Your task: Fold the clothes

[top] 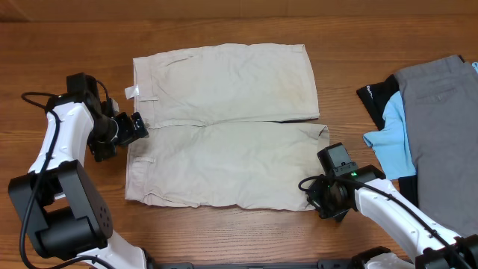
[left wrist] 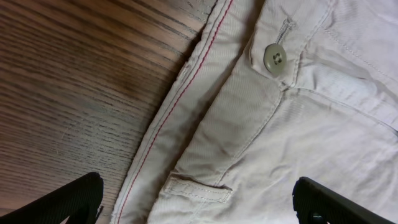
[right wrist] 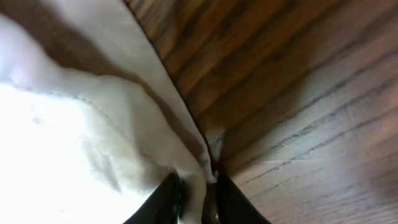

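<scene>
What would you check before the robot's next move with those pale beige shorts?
1. Pale beige cotton shorts spread flat on the wooden table: ok.
2. Right pincer has the hem corner between its fingers: ok.
3. Left pincer gripping the waistband: not ok, open, holding nothing.
4. Left pincer over the waistband near the round button: ok.
5. Grey trousers apart from the shorts: ok.

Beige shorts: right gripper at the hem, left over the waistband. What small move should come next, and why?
Probably close the left gripper on the waistband. It stands wide open astride the band near the button, holding nothing, while the right gripper pinches the hem corner of the beige shorts. Both ends likely need a hold before folding.
</scene>
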You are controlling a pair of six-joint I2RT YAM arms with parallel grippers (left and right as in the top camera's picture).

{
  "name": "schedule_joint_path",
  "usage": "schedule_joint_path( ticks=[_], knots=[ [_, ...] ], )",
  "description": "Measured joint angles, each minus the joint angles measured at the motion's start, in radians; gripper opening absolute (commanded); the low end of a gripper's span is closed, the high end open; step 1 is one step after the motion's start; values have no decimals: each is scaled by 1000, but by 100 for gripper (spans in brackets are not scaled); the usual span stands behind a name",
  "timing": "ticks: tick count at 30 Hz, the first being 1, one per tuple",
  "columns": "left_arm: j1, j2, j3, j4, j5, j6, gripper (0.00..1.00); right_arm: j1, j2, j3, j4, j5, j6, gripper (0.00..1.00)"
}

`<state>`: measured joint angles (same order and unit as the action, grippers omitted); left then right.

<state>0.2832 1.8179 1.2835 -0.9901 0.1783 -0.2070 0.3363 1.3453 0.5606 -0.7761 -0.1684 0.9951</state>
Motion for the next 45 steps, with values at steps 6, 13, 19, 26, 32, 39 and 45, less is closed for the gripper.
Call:
schedule_joint_path(
  ticks=[6,13,19,26,32,39,45],
  knots=[
    [0,0,0,0,0,0,100,-1,-1,-4,4,-10,3,4],
    [0,0,0,0,0,0,100,-1,-2,-4,0,-10,2,4],
    [0,0,0,0,0,0,100,-1,-2,-4,0,-11,2,4],
    [0,0,-1,43,1,-1,100,-1,-2,-4,-2,-11,2,4],
    [0,0,-1,-28,62,-32,100,-1,-2,-4,1,-11,3,4],
    [19,-9,-1,-182,73,-70,100,-1,-2,-4,3,-11,2,4],
    [122,-182,-1,-280,68,-92,97,-1,-2,-4,0,-11,3,4]
  ],
)
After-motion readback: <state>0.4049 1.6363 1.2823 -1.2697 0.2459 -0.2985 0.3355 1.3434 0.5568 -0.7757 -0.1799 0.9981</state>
